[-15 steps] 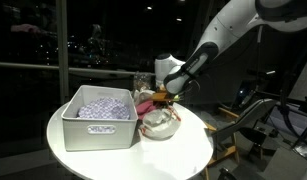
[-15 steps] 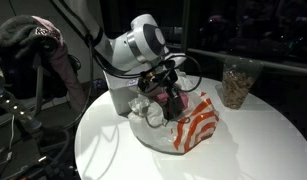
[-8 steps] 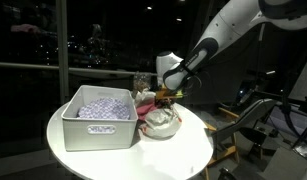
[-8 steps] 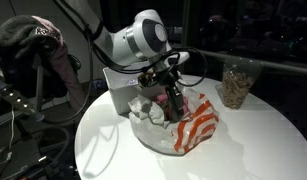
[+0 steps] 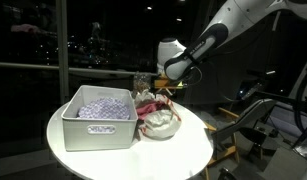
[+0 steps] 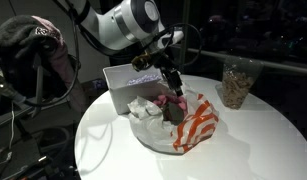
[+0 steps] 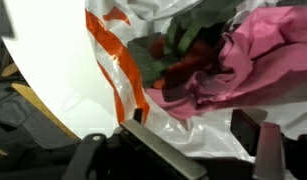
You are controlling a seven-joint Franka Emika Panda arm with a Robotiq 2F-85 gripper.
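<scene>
Pink cloth [image 7: 263, 60] lies crumpled on top of the heap in the orange-striped bag [image 6: 198, 125] and beside the plastic box [image 5: 98, 128] on the round surface [image 6: 253, 140]. The jaws hang just above it, spread wide and holding nothing. The heap looks loose. If the arm dips or swings, a fold could catch on the jaws and drag cloth or bag toward the edge.

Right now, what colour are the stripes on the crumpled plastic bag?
Orange-red stripes on white, clearest in the wrist view.
</scene>
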